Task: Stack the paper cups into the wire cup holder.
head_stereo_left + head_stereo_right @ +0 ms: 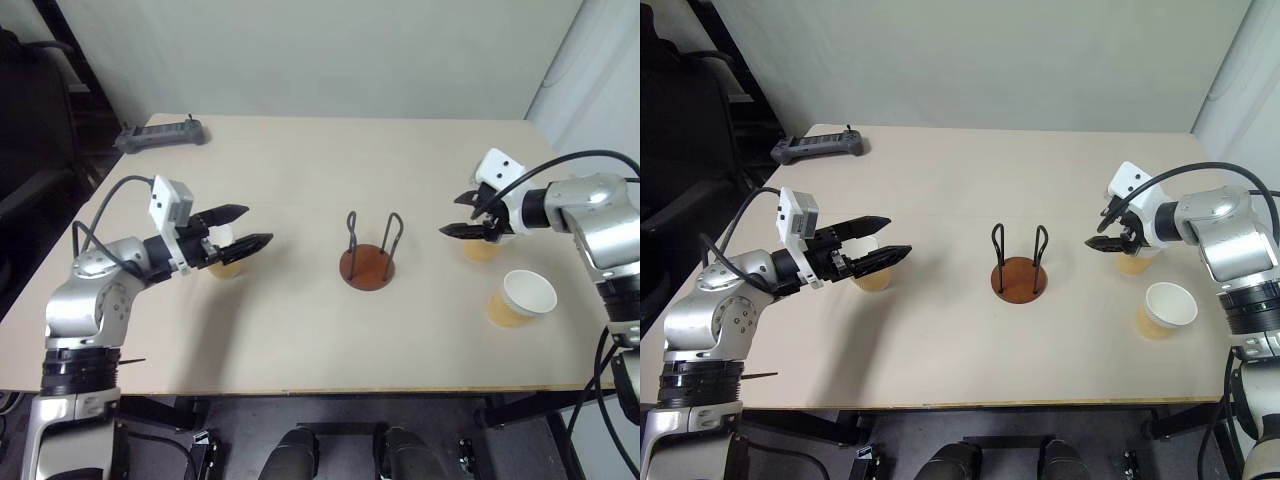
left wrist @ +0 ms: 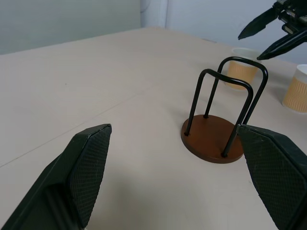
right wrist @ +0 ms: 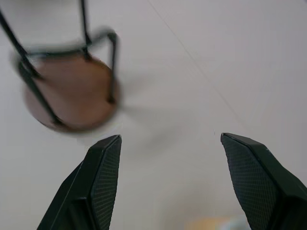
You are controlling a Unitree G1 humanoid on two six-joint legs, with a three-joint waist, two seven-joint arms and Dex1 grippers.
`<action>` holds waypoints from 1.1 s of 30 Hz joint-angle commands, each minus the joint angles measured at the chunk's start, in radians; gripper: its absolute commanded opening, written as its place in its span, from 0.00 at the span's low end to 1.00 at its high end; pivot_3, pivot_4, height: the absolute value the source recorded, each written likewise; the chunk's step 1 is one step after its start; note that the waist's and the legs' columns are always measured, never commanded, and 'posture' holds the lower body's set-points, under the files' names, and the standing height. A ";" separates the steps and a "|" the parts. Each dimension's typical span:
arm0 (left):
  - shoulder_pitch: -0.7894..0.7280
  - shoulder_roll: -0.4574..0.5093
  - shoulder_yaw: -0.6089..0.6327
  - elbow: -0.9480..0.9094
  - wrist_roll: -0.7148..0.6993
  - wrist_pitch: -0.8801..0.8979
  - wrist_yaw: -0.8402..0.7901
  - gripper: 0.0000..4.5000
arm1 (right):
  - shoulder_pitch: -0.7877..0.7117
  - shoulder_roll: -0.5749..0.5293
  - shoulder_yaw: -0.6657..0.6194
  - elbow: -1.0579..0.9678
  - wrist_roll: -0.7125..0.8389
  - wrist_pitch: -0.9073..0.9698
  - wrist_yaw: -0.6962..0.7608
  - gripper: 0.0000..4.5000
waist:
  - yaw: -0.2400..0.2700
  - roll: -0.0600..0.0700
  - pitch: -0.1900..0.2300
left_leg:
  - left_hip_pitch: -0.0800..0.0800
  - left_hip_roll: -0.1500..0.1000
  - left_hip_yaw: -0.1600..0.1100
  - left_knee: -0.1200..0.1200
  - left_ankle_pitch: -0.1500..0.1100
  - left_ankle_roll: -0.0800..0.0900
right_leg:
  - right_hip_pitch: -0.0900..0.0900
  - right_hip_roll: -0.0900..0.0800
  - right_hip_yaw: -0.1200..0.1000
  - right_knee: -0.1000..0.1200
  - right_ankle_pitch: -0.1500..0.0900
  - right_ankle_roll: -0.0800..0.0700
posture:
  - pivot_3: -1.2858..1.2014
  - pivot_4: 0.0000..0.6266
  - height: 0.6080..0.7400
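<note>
Two cups (image 2: 266, 79) behind wire cup holder (image 2: 217, 117), left wrist view.

The wire cup holder (image 1: 367, 262) stands mid-surface (image 1: 300, 170). One paper cup (image 1: 226, 262) sits to its left, two more to its right: one (image 1: 481, 247) farther back, another (image 1: 522, 298) nearer the front edge. A handheld controller (image 1: 160, 133) lies at the far left corner.

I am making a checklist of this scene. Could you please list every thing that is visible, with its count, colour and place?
tapered paper cups: 3, tan-orange with white rims; one under the left gripper, one under the right gripper, one nearer the front edge on the right
wire cup holder: 1, reddish-brown disc with two dark wire loops; table centre, empty
handheld controller: 1, grey; far left corner
table: 1, beige
left gripper: black fingers, open
right gripper: black fingers, open
</note>
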 commanded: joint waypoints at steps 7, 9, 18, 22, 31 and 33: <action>-0.017 -0.001 0.009 -0.014 -0.004 -0.013 -0.001 1.00 | -0.042 -0.058 0.008 0.094 -0.109 -0.170 0.108 0.75 | 0.000 0.000 0.000 | 0.000 0.000 0.000 0.000 0.000 0.000 | 0.000 0.000 0.000 0.000 0.000 0.000 | 0.52 0.24 1.00; -0.017 -0.002 0.009 -0.014 -0.005 -0.013 -0.001 1.00 | -0.040 -0.064 0.008 0.119 -0.130 -0.203 0.122 0.75 | 0.000 0.000 0.000 | 0.000 0.000 0.000 0.000 0.000 0.000 | 0.000 0.000 0.000 0.000 0.000 0.000 | 0.52 0.24 1.00; -0.020 -0.002 0.009 -0.012 -0.002 -0.012 -0.002 1.00 | -0.056 -0.084 0.020 0.254 -0.220 -0.373 0.164 0.75 | 0.001 0.000 0.000 | 0.000 0.000 0.000 0.000 0.000 0.000 | 0.000 0.000 0.000 0.000 0.001 0.000 | 0.52 0.24 1.00; -0.019 -0.001 0.010 -0.013 -0.003 -0.010 -0.003 1.00 | -0.058 -0.084 0.022 0.299 -0.252 -0.426 0.165 0.75 | 0.001 0.000 0.000 | 0.001 0.000 0.000 0.000 0.000 0.000 | 0.000 0.000 0.000 0.000 0.001 0.000 | 0.52 0.24 1.00; -0.018 0.002 0.012 -0.013 -0.002 -0.011 -0.004 1.00 | -0.072 -0.067 0.021 0.359 -0.296 -0.488 0.164 0.75 | 0.001 0.000 0.000 | 0.001 0.000 0.000 0.000 0.000 0.000 | 0.000 0.000 0.000 0.000 0.002 0.000 | 0.52 0.24 1.00; -0.017 0.003 0.012 -0.013 -0.002 -0.010 -0.004 1.00 | -0.069 -0.066 0.022 0.358 -0.301 -0.494 0.171 0.75 | 0.000 0.000 0.000 | 0.001 0.001 0.001 0.000 -0.001 0.000 | 0.000 0.000 0.000 0.000 0.002 0.000 | 0.52 0.24 1.00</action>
